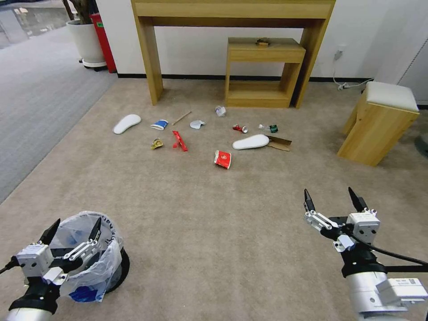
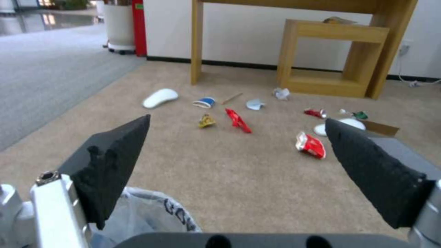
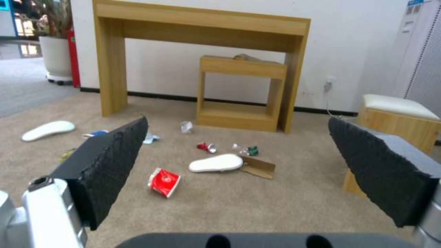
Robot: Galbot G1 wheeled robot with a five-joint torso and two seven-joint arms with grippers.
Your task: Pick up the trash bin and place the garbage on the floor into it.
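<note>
Below, head view: the trash bin (image 1: 96, 256) stands on the floor (image 1: 214, 214) under the left gripper (image 1: 73, 232), fingers spread, holding nothing; the right gripper (image 1: 332, 200) hovers open, empty. Left wrist view: garbage, including a red cup (image 2: 311, 145), lies well ahead. Right wrist view: an insole (image 3: 216, 163) touches cardboard (image 3: 258, 167) near the wooden stool (image 3: 395, 120).

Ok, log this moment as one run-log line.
left end effector: open, over trash bin | right end effector: open, empty | bin: on carpet | red paper cup: on carpet
</note>
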